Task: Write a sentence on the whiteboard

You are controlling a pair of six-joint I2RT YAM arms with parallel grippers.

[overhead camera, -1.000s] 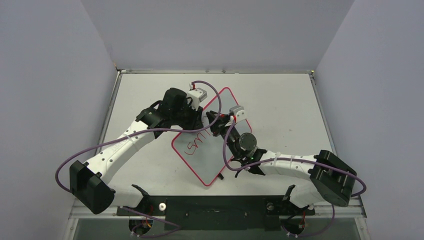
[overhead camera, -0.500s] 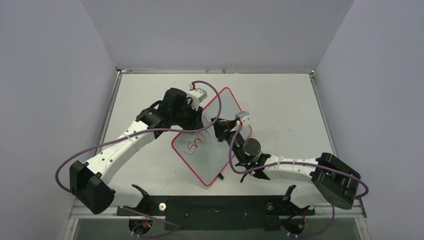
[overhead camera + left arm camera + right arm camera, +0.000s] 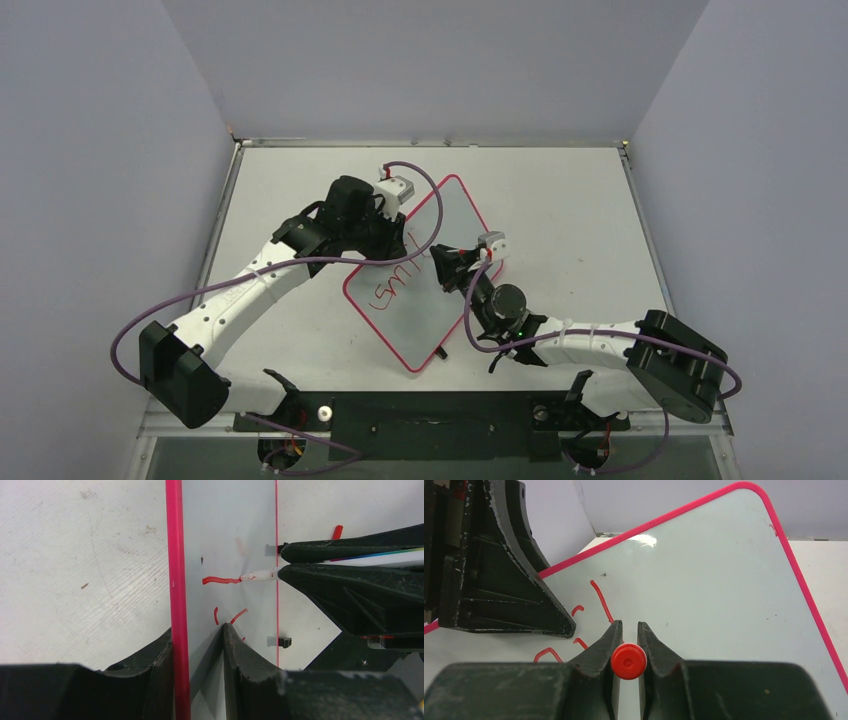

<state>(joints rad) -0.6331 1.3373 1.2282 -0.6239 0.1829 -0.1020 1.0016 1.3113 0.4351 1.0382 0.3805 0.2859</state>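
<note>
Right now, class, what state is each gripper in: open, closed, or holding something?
Left gripper: closed on the whiteboard, at its edge.
Right gripper: closed on the red marker.

The scuffed pale table (image 3: 570,200) carries the whiteboard (image 3: 420,320), set diagonally near its middle.

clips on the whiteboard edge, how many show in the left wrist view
2. Both sit on the whiteboard's right-hand edge in the left wrist view: one clip just above the marker, the other lower, nearer the camera. Others may be hidden.
</note>
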